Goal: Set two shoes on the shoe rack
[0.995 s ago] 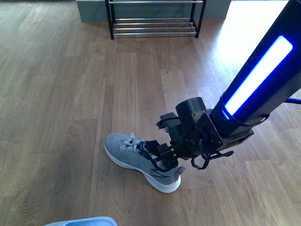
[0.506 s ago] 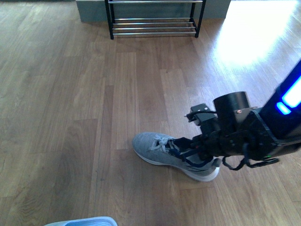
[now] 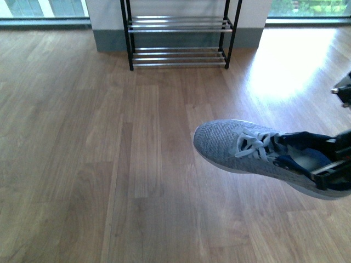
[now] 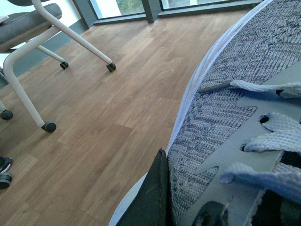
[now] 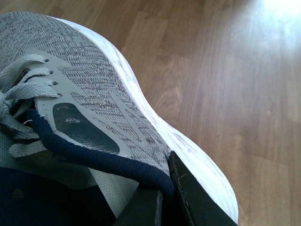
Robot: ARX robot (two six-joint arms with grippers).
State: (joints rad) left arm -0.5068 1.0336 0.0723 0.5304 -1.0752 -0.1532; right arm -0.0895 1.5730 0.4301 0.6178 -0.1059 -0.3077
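Sunlit wood floor (image 3: 82, 164); windows (image 3: 38, 7); wheeled chair (image 4: 28, 23).

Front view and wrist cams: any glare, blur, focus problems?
Front view: sunlight blows out the wooden plank floor at the upper right; the grey knit lace-up sneaker looks slightly soft. Left wrist view: even light, a close sneaker upper and white wheeled chair legs both sharp. Right wrist view: floor glare in one corner, sneaker crisp.

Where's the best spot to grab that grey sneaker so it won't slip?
Grab the dark collar near the heel, coming from above, one finger inside the opening and one outside the side wall. That rim is thin enough to pinch, while the toe is wide and rounded. The right gripper holds the grey sneaker this way.
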